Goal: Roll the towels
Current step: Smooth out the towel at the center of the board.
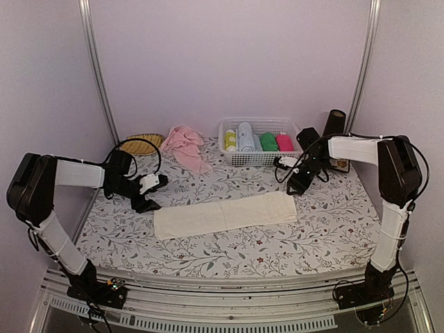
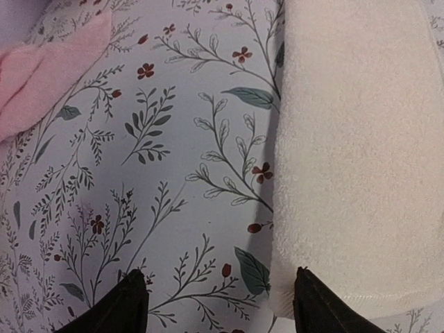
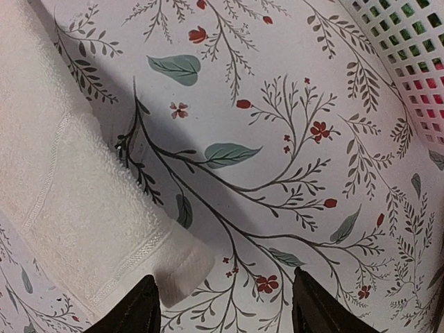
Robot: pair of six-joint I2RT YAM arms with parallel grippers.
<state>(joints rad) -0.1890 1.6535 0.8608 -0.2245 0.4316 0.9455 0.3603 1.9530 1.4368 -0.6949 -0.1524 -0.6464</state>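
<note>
**Item 1. Cream towel (image 1: 222,214).** It lies flat on the counter (image 1: 312,229), folded into a long strip running left to right between the two arms. It is not yet rolled.

**Item 2. Left gripper (image 2: 218,305).** Released and holding nothing. It sits low at the strip's left end, with one finger over the towel's corner and the other over bare counter.

**Item 3. Right gripper (image 3: 225,305).** Released and holding nothing. It is at the strip's right end, with the hemmed corner just beside one finger.

**Handling note (judgement).** The step appears to be taking hold of an end to start the roll.
- Shift inward so the short edge sits squarely between the fingers.
- Pinch all layers together.
- Make the first turn tight.
- Keep the long edges in line, or the roll will cone.
- The free end should be steadied.

**Item 4. Pink towel (image 1: 184,146).** It is crumpled at the back of the counter, just left of the basket, and is unrolled.

**Item 5. Basket (image 1: 223,132).** A white, slotted basket at the back of the counter. It holds five rolls side by side: yellow-green roll (image 1: 229,139), two light blue rolls (image 1: 245,135), green roll (image 1: 268,141) and magenta roll (image 1: 284,142).

**Item 6. Woven dish (image 1: 142,143).** It stands at the back left. Its contents cannot be made out.
</note>
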